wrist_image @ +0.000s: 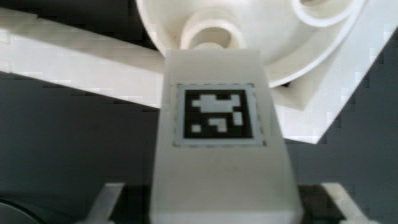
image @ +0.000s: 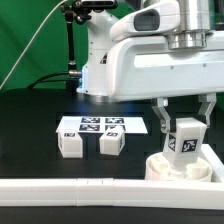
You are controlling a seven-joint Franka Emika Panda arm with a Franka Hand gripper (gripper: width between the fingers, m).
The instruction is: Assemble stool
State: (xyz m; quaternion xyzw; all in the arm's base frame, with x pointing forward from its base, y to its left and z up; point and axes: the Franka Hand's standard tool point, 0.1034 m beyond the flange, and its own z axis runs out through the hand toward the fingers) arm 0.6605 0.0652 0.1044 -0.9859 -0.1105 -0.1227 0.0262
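Stool leg clamped in the pincer apparently hides part of seat.

The first leg, a blocky white piece bearing a square black-and-white tag, is hanging upright between the fingers of the gripper. It is hanging directly over the round rimmed seat disc, which is lying flat by the table's near edge on the exterior view's right. In the wrist view the leg's far end is pointing toward a socket in the seat. The second leg and third leg are resting side by side, slightly apart, toward the table's middle.
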